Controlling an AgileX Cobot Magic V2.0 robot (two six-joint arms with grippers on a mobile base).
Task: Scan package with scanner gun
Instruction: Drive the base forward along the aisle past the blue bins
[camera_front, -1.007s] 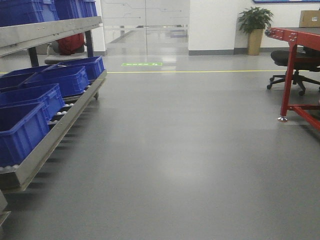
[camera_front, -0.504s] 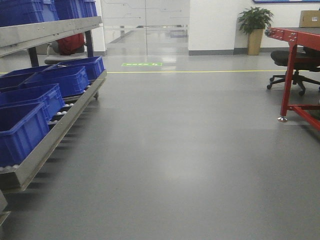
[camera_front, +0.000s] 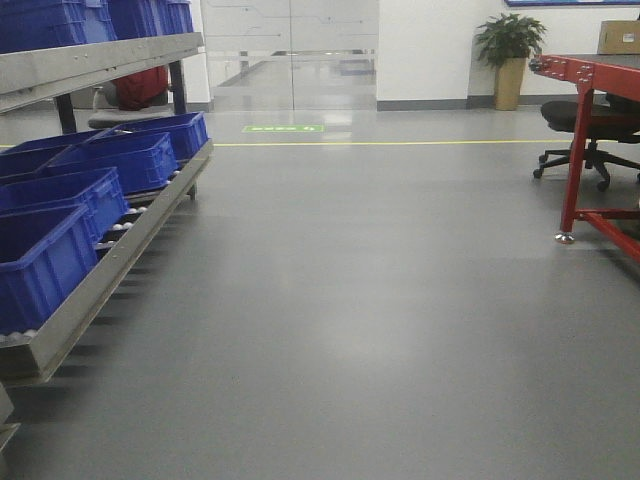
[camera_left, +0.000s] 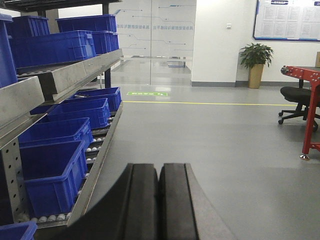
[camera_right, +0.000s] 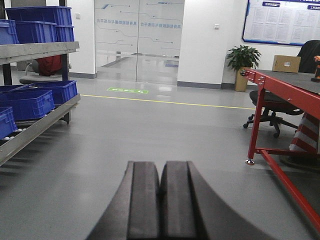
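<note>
The grey floor (camera_front: 350, 300) fills most of every view. Along its left side stands a metal roller rack (camera_front: 110, 265), its shelves lined with blue bins (camera_front: 40, 260). At the right stands a red desk (camera_right: 280, 80), with a black office chair (camera_front: 585, 120) just behind its leg. Frosted glass doors (camera_front: 290, 50) close the far wall, and a potted plant (camera_front: 510, 40) stands beside them to the right.

A tan cardboard box (camera_right: 286, 63) sits on the far end of the desk; I cannot tell whether it is the package. Nearer on the desk, cut by the frame edge, is a small orange-and-black thing (camera_right: 316, 75), too cropped to say whether it is the scanner gun.

The left claw (camera_left: 159, 170) hangs above the floor beside the rack, its two black fingers pressed flat together, gripping nothing and touching nothing. The right claw (camera_right: 161, 167) is the same: fingers together, empty, in the air over bare floor, well apart from the desk.
</note>
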